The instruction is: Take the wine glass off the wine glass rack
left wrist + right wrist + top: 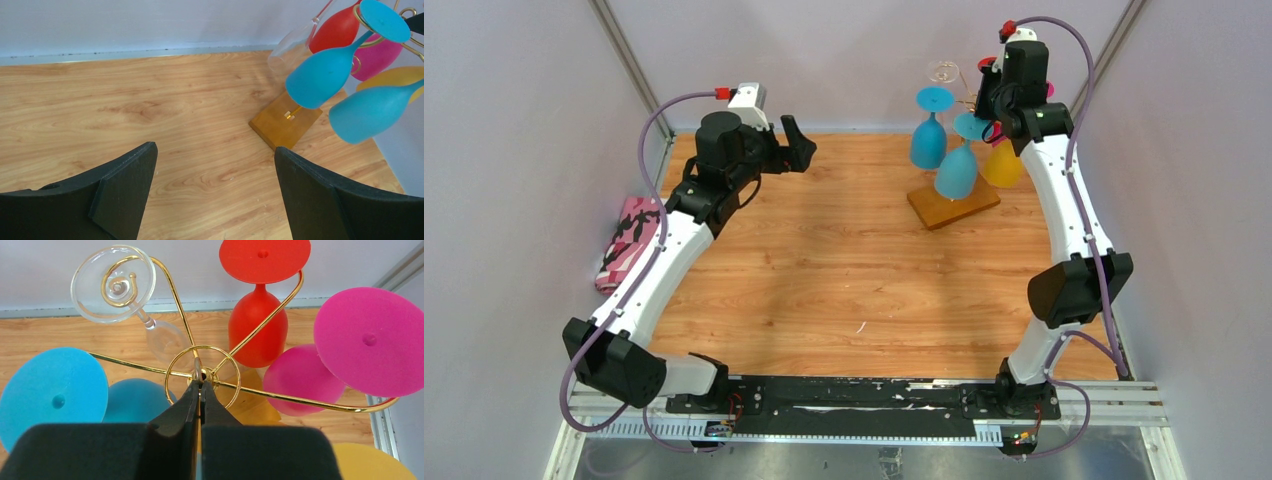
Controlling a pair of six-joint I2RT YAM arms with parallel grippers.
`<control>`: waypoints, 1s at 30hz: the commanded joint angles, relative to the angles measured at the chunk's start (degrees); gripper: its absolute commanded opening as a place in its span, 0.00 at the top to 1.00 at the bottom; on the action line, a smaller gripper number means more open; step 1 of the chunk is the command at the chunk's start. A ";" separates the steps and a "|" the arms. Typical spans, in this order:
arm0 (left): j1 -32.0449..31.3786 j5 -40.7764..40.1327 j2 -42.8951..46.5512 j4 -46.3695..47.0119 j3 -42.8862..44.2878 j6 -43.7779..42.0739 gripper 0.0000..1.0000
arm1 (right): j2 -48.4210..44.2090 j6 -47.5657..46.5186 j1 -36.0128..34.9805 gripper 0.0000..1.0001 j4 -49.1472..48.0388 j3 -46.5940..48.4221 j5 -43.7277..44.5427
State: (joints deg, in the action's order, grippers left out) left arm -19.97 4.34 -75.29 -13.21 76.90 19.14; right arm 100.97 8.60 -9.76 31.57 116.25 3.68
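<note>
Right end effector (200, 386): clenched, fingertips meeting on the small upright gold loop at the hub of the wine glass rack (944, 208), which it appears to pinch. Left end effector (215, 200): released, fingers spread wide and empty, hovering above the worktop (824, 260), facing the rack and well apart from it. The rack stands on its wooden base at the far right of the worktop. Six glasses hang bowl-down from its scroll arms: the near blue wine glass (317, 75), the second blue wine glass (370, 112), a clear wine glass (112, 282), a red wine glass (257, 325), a magenta wine glass (302, 380) and a yellow wine glass (1004, 165). Which glass is meant cannot be told; the near blue one is the likeliest. Good practice: steady the rack firmly from the top, close the left fingers around the bowl, then slide the foot outward along its wire arm instead of pulling down, avoiding the neighbouring blue glass just beside it
</note>
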 commanded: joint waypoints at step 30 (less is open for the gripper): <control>0.11 0.93 -0.35 2.12 -1.79 -0.06 0.07 | -9.55 8.43 12.74 0.50 -2.59 -3.32 1.44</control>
State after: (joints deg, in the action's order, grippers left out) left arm -19.97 4.86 -75.83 -12.49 75.94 19.31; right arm 97.12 9.93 -7.42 31.22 117.19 7.57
